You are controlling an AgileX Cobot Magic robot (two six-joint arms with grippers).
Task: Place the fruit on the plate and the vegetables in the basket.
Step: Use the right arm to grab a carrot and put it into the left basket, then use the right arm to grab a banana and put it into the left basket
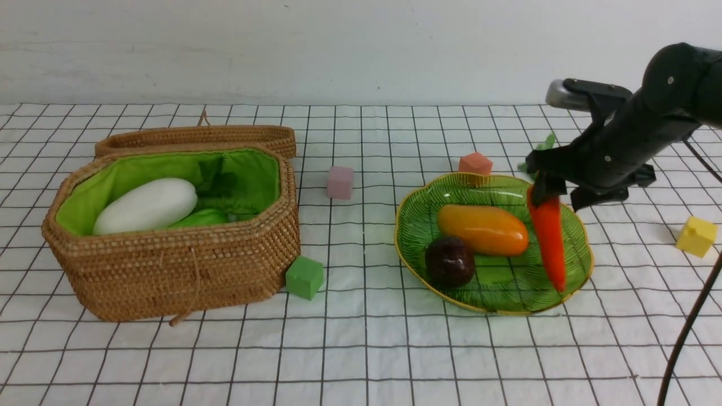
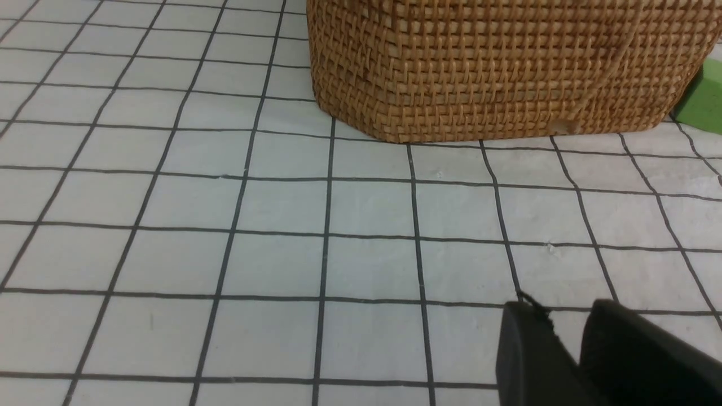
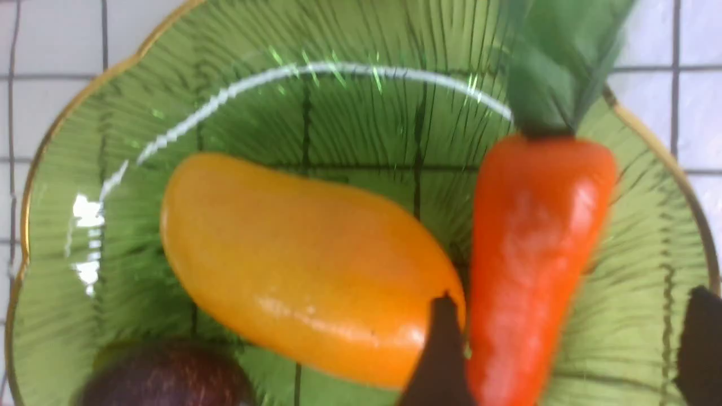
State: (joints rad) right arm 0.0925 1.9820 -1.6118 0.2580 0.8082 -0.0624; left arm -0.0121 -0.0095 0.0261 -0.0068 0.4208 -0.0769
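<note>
Nearest me, the left gripper (image 2: pixel 567 324) hangs low over the checked cloth (image 1: pixel 361 349), well short of the basket's (image 1: pixel 180 265) near wall. Its black fingers are drawn almost together with nothing between them.

A green cube (image 1: pixel 304 276) sits against the basket's near right corner. To the right, well apart from the basket, is the plate (image 1: pixel 496 301), ribbed green glass with a wavy gold edge. On it lie a dark purple ball (image 1: pixel 449 261) at the near left and a glossy mango (image 1: pixel 483 229) just behind it, lying crosswise.

The carrot (image 1: pixel 550 237) is the odd one out. It is over the plate's right side, long axis running near to far, its point toward me and its leaves past the far rim. The right gripper (image 1: pixel 557 194) is at its thick end with the jaws apart on either side. One of its fingers (image 3: pixel 437 361) is close against the carrot and the other is clear of it, so I judge it isn't clamped. That arm is much the nearer one, and the carrot belongs away to the left.

The basket is stiff woven rattan with a soft green lining. A smooth white radish (image 1: pixel 145 206) and a pale green cucumber (image 1: pixel 203 218) are already inside, and the lid (image 1: pixel 197 137) is thrown back behind. Pink (image 1: pixel 340 182), orange-pink (image 1: pixel 475 163) and yellow (image 1: pixel 696 235) cubes lie scattered farther off.
</note>
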